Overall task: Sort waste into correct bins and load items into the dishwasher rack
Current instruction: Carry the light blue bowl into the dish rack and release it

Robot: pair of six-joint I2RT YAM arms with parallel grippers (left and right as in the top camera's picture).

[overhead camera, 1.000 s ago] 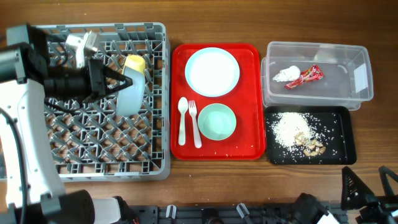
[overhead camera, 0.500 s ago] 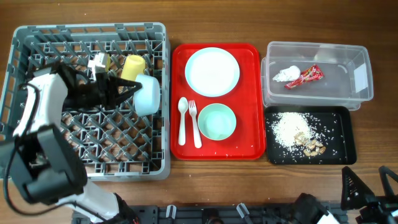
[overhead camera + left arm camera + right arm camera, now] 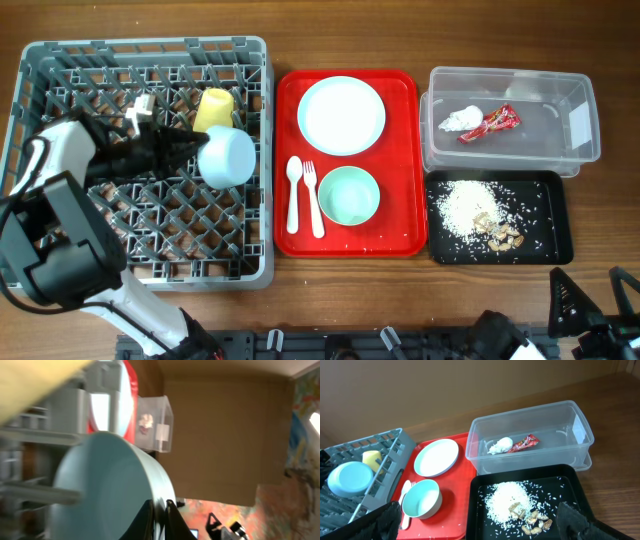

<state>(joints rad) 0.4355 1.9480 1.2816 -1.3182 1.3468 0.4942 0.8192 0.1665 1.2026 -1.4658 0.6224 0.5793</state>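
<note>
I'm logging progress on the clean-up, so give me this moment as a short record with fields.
left hand: shut on rim of pale blue round bowl, at grey pegged plastic rack
in rack: small yellow cup
on flat red tray: white round plate, mint green bowl, white plastic spoon, white plastic fork
clear plastic tub: crumpled white napkin, red shiny wrapper
black shallow tray: white rice, brownish scraps

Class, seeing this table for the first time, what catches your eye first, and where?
The bright red tray sits in the middle, holding a plate and a mint green bowl. On the left, the left gripper pinches a pale blue bowl at the big grey rack. White rice stands out on the black tray, bottom right.
</note>
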